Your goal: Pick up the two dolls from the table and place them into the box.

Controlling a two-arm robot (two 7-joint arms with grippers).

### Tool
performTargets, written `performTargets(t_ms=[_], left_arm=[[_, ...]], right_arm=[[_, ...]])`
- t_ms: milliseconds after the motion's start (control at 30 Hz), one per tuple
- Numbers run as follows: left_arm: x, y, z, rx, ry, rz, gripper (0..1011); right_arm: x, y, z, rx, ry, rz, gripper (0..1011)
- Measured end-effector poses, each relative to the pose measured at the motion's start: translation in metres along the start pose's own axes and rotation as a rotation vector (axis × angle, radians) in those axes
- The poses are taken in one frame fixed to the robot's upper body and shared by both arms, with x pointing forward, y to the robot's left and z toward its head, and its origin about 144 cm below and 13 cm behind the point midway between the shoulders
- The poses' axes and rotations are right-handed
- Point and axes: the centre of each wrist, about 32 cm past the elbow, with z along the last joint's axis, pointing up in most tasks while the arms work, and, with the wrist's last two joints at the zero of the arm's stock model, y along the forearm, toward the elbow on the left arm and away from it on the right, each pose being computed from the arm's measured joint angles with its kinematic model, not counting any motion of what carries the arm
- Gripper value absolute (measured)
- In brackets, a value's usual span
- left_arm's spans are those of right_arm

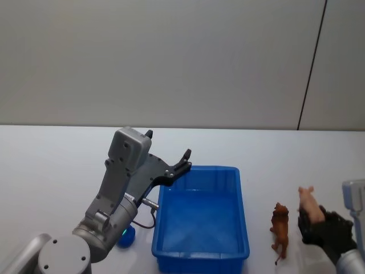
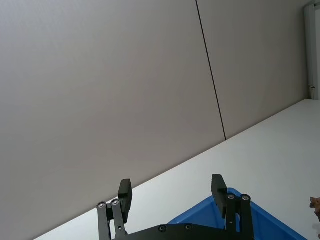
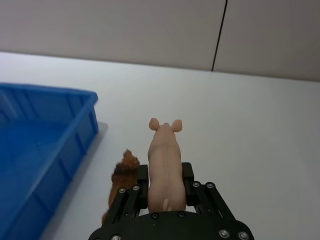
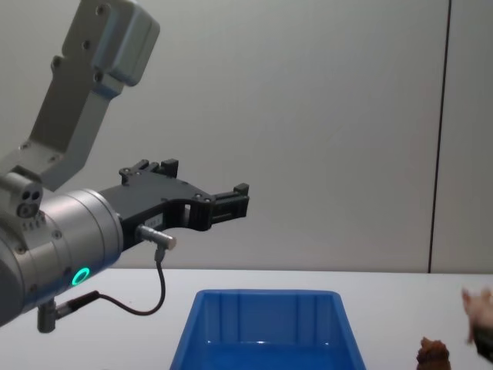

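Observation:
A pale pink pig doll point(image 3: 165, 162) sits between the black fingers point(image 3: 142, 181) of my right gripper point(image 3: 165, 174), which is shut on it. In the head view that gripper point(image 1: 311, 218) holds the pig point(image 1: 307, 201) at the right, over the white table point(image 1: 51, 165). The reddish-brown doll point(image 1: 279, 227) stands on the table just left of it, between the pig and the blue box point(image 1: 242, 194). My left gripper point(image 1: 169, 144) hangs open in the air over the box's far left corner, holding nothing. The brown doll point(image 3: 123, 171) also shows beside the right fingers.
A grey wall with a dark vertical seam point(image 1: 312, 63) rises behind the table. A small blue object point(image 1: 126, 236) lies by the box's left side, under my left arm. A cable point(image 4: 158, 289) loops below the left wrist. Bare tabletop stretches to the far left and behind the box.

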Motion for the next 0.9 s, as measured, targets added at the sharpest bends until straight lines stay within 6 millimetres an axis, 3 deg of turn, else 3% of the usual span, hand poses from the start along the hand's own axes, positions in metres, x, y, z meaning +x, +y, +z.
performTargets(t_ms=[367, 900], left_arm=[[0.000, 0.000, 0.000, 0.000, 0.000, 0.000, 1000], [0.000, 0.000, 0.000, 0.000, 0.000, 0.000, 1000]], right_arm=[[-0.009, -0.006, 0.025, 0.100, 0.023, 0.098, 381], [-0.034, 0.012, 0.031, 0.114, 0.017, 0.319, 380]])
